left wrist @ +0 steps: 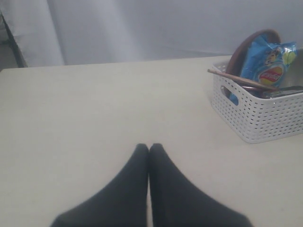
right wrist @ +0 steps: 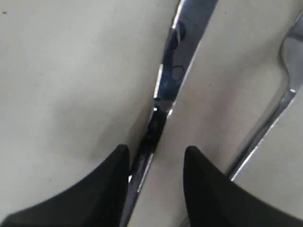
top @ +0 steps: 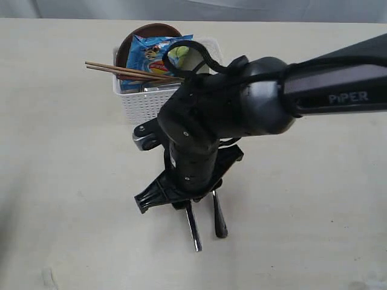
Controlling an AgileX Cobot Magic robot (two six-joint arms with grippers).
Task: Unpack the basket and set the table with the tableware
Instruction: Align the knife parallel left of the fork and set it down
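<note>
Toward the table [top: 60,181] edge opposite the basket [top: 142,106], my right fingers [right wrist: 99,189] stand apart astride the knife [right wrist: 165,85], laid beside the fork [right wrist: 284,94] as a setting; left fingers [left wrist: 128,189] together.

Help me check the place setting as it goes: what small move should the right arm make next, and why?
Probably close the right gripper on the knife. Its jaws stand apart with the knife lying flat on the table between them, beside the fork, so it looks ready to grip. The basket holds chopsticks and more to fetch.
</note>
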